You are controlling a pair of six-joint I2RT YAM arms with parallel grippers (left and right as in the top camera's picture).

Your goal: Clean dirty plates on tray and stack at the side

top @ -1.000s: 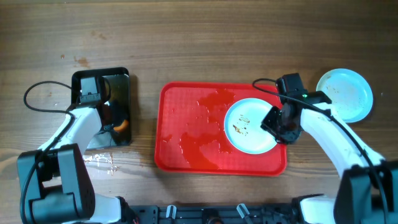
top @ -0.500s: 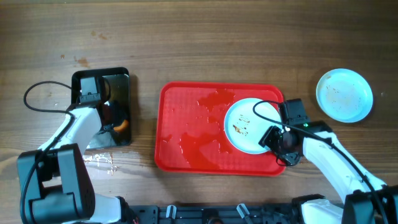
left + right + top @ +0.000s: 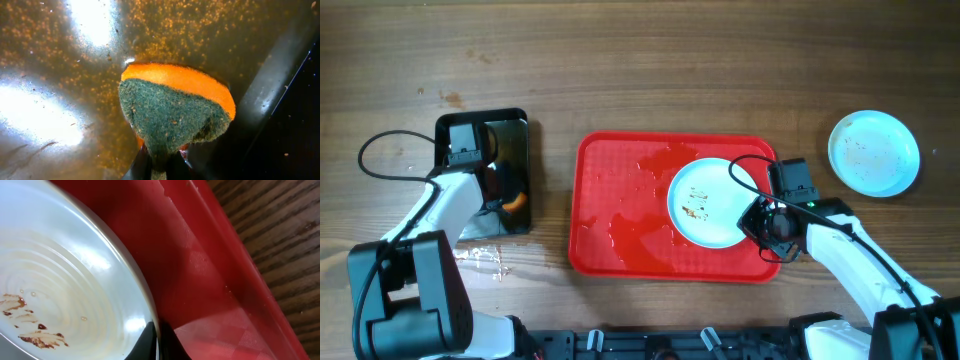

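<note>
A pale mint-blue plate (image 3: 708, 203) with brown food smears lies on the right half of the red tray (image 3: 620, 190). My right gripper (image 3: 760, 218) is shut on this plate's right rim. In the right wrist view the rim (image 3: 142, 295) runs down between the dark fingers (image 3: 157, 345), with the tray (image 3: 215, 275) beneath. A second plate (image 3: 873, 152) with faint specks sits on the table at the right, off the tray. My left gripper (image 3: 505, 200) is in the black pan (image 3: 520, 122), shut on an orange sponge with a green scouring face (image 3: 175, 107).
The pan holds murky brown water (image 3: 60, 60). The tray's floor is wet, with puddles (image 3: 640, 230). A wet patch (image 3: 480, 255) lies on the wood below the pan. Each arm trails a black cable (image 3: 380, 150).
My right gripper came down to the plate's right rim and shut on it. The plate has slid a little to the left on the tray. The left arm has not moved.
</note>
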